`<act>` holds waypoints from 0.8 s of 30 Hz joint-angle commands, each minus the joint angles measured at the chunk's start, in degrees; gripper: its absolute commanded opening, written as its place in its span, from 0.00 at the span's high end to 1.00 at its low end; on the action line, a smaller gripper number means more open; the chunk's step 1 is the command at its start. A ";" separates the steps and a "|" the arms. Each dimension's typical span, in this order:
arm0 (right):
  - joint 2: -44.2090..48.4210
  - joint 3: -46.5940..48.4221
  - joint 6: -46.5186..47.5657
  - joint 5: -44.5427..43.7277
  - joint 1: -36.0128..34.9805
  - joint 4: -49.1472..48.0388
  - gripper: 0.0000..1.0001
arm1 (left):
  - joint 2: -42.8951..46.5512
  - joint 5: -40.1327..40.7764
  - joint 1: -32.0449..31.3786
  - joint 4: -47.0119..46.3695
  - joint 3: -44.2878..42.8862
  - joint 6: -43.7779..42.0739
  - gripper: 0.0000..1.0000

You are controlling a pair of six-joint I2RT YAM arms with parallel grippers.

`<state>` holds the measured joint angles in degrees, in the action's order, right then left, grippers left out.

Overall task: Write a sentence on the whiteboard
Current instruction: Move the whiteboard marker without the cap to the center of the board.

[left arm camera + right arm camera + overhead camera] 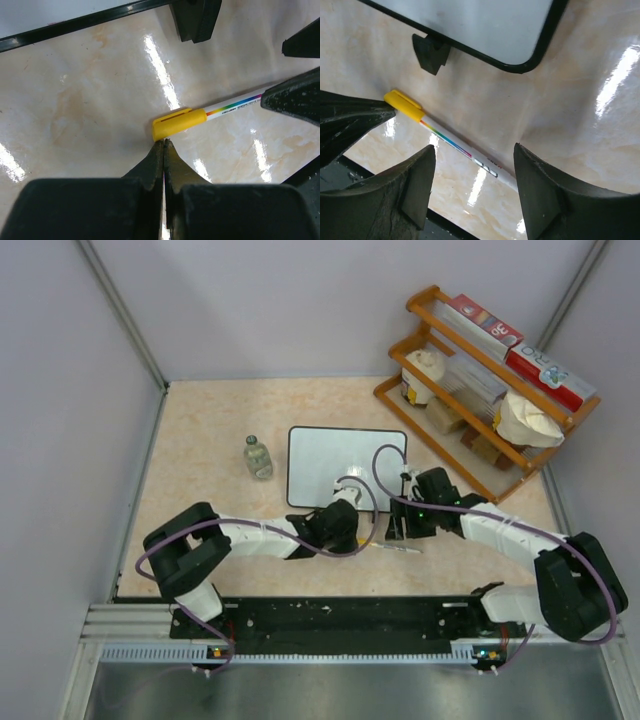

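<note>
While the whiteboard (345,465) lies flat at the middle of the table (200,440), a pen (455,145) rests just in front of its near edge.
At the pen's yellow cap (177,122) the left gripper (163,142) has its fingers pressed together; the right gripper (474,149) straddles the white barrel, fingers apart on either side.

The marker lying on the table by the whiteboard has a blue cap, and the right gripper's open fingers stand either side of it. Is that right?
Not quite: the cap is yellow, not blue, as the left wrist view shows plainly. The rest holds: the marker lies on the table by the whiteboard, with the right gripper open, a finger on either side of it.
</note>
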<state>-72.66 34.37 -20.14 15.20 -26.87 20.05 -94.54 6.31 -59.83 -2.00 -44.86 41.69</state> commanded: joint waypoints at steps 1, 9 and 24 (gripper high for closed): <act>-0.28 2.28 -0.69 -0.35 -3.18 -0.01 0.38 | -1.69 -1.55 1.65 -1.86 0.30 -0.91 1.00; -2.48 -0.35 -2.80 0.18 -7.58 -0.10 0.39 | -4.07 -3.76 2.18 -1.78 -2.51 -1.00 1.00; -5.11 -1.49 -5.69 6.67 -8.90 -3.87 0.50 | -4.60 -6.04 4.11 -5.21 -1.37 0.41 1.00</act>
<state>-75.83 34.15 -23.88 17.19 -34.33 19.14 -98.00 0.14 -56.47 -6.02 -46.87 41.89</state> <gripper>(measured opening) 0.519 0.007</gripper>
